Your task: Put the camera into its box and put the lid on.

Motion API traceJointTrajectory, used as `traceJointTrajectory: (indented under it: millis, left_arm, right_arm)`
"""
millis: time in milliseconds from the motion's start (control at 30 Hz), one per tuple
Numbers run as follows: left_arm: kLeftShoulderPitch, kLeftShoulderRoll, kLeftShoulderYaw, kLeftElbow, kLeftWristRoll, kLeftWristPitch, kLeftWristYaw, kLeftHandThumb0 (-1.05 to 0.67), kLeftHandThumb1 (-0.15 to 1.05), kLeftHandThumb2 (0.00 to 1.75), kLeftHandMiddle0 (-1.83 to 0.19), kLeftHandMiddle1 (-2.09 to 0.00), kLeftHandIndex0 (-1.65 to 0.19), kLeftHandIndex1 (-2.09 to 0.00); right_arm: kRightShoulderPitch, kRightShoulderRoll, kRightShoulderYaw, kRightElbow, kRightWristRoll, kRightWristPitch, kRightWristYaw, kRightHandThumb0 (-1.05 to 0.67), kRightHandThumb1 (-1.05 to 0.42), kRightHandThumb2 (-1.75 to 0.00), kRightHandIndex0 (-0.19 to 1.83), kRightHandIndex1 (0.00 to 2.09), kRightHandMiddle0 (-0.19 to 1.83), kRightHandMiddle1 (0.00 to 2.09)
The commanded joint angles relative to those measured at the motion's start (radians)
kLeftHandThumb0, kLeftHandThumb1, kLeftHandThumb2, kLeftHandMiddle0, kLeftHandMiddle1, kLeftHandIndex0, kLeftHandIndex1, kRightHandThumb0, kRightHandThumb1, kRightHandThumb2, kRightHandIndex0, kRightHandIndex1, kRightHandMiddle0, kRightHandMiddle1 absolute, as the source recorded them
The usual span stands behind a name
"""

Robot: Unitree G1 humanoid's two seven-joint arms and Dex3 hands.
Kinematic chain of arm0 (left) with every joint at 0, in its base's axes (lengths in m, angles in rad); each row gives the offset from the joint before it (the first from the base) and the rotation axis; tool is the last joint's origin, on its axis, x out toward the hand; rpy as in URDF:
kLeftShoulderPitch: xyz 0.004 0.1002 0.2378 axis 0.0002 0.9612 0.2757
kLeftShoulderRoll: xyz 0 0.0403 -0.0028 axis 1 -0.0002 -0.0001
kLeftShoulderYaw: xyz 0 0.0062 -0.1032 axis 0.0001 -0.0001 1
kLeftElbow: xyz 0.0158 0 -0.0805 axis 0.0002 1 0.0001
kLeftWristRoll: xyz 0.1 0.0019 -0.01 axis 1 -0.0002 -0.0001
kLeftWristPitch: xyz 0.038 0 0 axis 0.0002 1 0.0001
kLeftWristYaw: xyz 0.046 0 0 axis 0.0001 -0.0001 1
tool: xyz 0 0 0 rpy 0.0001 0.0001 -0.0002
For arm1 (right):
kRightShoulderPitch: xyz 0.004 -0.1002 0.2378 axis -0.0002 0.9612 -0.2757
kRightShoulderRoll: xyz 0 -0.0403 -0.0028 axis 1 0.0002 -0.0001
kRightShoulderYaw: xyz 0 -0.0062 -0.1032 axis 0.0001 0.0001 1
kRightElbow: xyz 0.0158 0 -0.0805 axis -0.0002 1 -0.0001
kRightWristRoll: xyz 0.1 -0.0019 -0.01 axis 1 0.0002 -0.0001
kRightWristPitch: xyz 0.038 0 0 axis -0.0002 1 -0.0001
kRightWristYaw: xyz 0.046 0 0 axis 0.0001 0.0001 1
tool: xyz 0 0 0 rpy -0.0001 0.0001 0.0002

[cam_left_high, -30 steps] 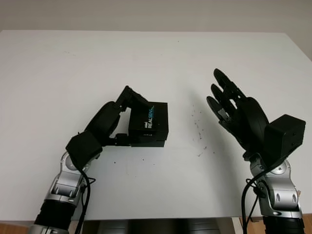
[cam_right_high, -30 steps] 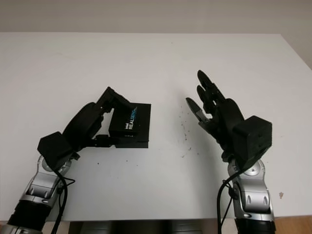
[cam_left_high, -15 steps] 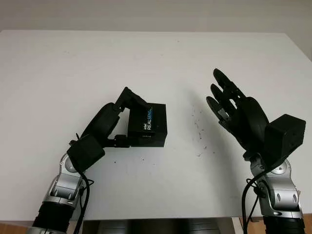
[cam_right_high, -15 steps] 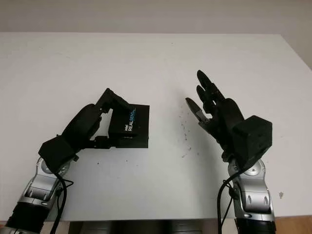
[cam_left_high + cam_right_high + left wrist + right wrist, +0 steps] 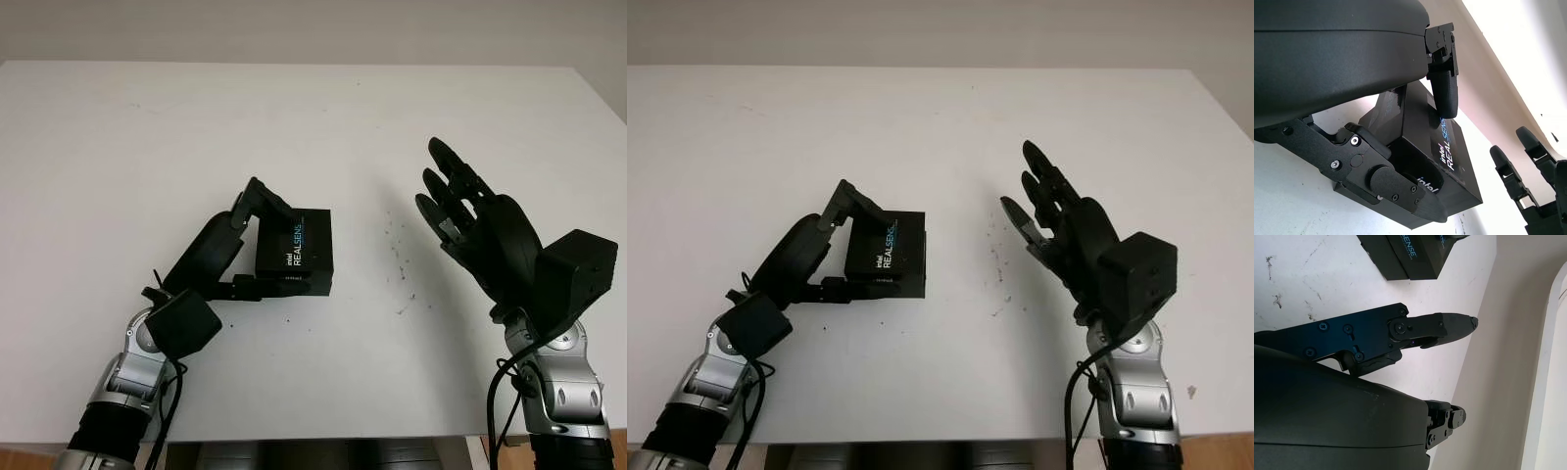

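Observation:
A black camera box (image 5: 299,250) with white and blue lettering on its lid lies near the middle of the white table (image 5: 313,117). My left hand (image 5: 257,242) is shut on the box's left end, one finger (image 5: 1444,93) over the lid and the thumb (image 5: 1391,188) against the near side. The lid is on the box and no camera shows. My right hand (image 5: 443,191) is held open above the table, well to the right of the box and apart from it. The right wrist view has the box (image 5: 1410,254) beyond that hand's fingers (image 5: 1444,328).
Small dark specks (image 5: 400,266) dot the table between the box and my right hand. The table's front edge (image 5: 323,439) runs close to both forearms, and its right edge (image 5: 600,108) lies beyond the right hand.
The left wrist has dropped toward the front edge and turned, and the box has shifted slightly left in the hand's grip. The right hand has not moved.

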Motion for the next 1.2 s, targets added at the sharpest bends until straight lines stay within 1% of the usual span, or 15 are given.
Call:
traceJointTrajectory:
  millis: [0, 267, 400, 533, 800, 1167]
  left_arm:
    - [0.001, 0.006, -0.006, 0.028, 0.004, -0.005, 0.005, -0.37, 1.05, 0.27, -0.04, -2.09, 0.04, -2.00]
    - [-0.008, 0.002, -0.017, 0.067, 0.016, -0.010, 0.024, -0.38, 1.05, 0.28, -0.07, -2.09, 0.03, -2.03]
    - [-0.016, 0.001, -0.020, 0.079, 0.011, -0.022, 0.028, -0.37, 1.05, 0.27, -0.07, -2.09, 0.04, -2.00]
    - [-0.023, 0.000, -0.022, 0.092, 0.009, -0.029, 0.031, -0.38, 1.05, 0.28, -0.05, -2.09, 0.03, -1.97]
    - [-0.029, 0.001, -0.029, 0.092, 0.015, -0.028, 0.035, -0.40, 1.05, 0.29, -0.02, -2.09, 0.03, -1.92]
    - [-0.039, -0.006, -0.036, 0.082, 0.004, -0.027, 0.023, -0.39, 1.05, 0.29, -0.03, -2.09, 0.04, -1.98]
  right_arm:
    - [0.001, -0.007, -0.010, -0.012, 0.007, -0.011, 0.000, -0.64, -1.05, -0.24, 0.12, 0.06, 0.16, 0.06]
    - [0.004, -0.012, -0.011, -0.011, 0.004, -0.019, 0.005, -0.64, -1.05, -0.23, 0.12, 0.06, 0.16, 0.06]
    - [0.004, -0.009, -0.013, -0.017, 0.005, -0.002, -0.001, -0.65, -1.05, -0.23, 0.13, 0.06, 0.17, 0.06]
    - [0.005, -0.009, -0.010, -0.012, 0.005, -0.012, 0.004, -0.64, -1.05, -0.23, 0.12, 0.05, 0.16, 0.05]
    - [0.010, -0.007, -0.009, -0.017, 0.006, -0.014, 0.005, -0.63, -1.05, -0.24, 0.12, 0.05, 0.15, 0.05]
    - [0.013, 0.000, -0.004, -0.031, 0.004, 0.001, -0.009, -0.63, -1.05, -0.25, 0.11, 0.05, 0.14, 0.05]
